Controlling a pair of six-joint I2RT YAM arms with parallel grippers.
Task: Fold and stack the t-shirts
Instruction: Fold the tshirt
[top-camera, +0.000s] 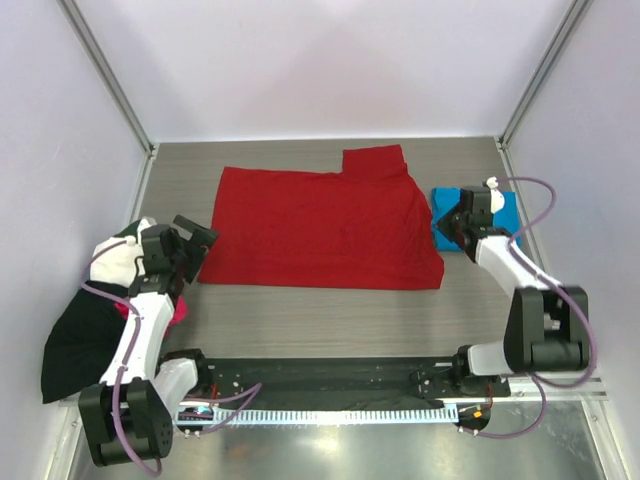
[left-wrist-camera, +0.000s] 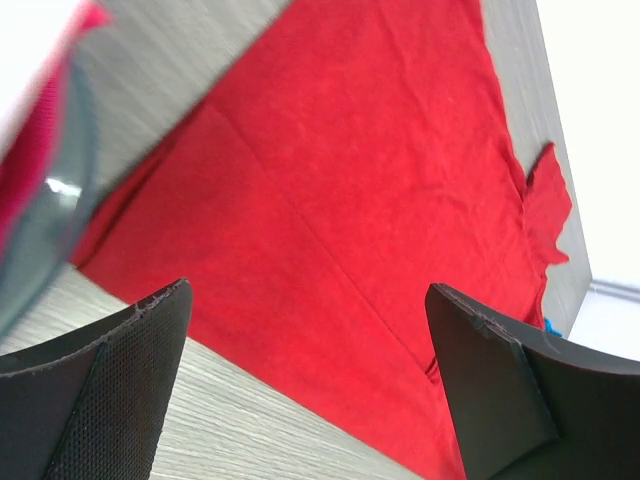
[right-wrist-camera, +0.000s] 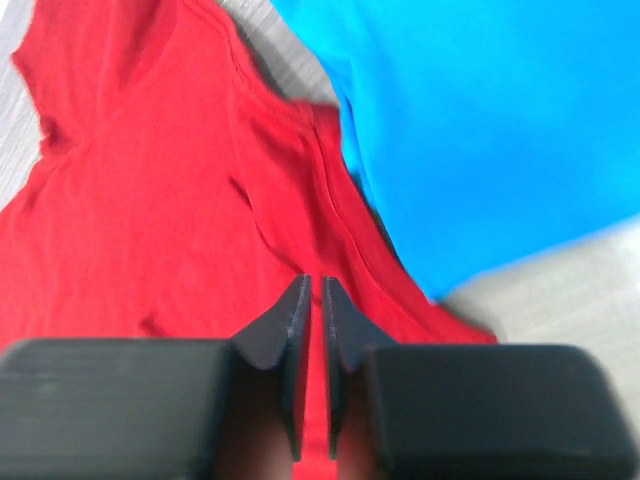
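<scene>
**Left gripper spread wide over the red shirt's near edge**

The red shirt (left-wrist-camera: 350, 180) lies flat on the grey wood-grain table (left-wrist-camera: 200, 60) and fills most of the view, with one straight crease running diagonally across it. The left gripper (left-wrist-camera: 308, 300) is low in the view, its two black fingers (left-wrist-camera: 130, 370) far apart with nothing between them, one over bare table beside the shirt's near edge, the other over the shirt itself. Left of the shirt, blurred magenta and white cloth (left-wrist-camera: 40, 130) crowds the corner. Past the shirt's far sleeve a sliver of blue cloth (left-wrist-camera: 549, 324) shows, below a pale wall (left-wrist-camera: 600, 120).
</scene>
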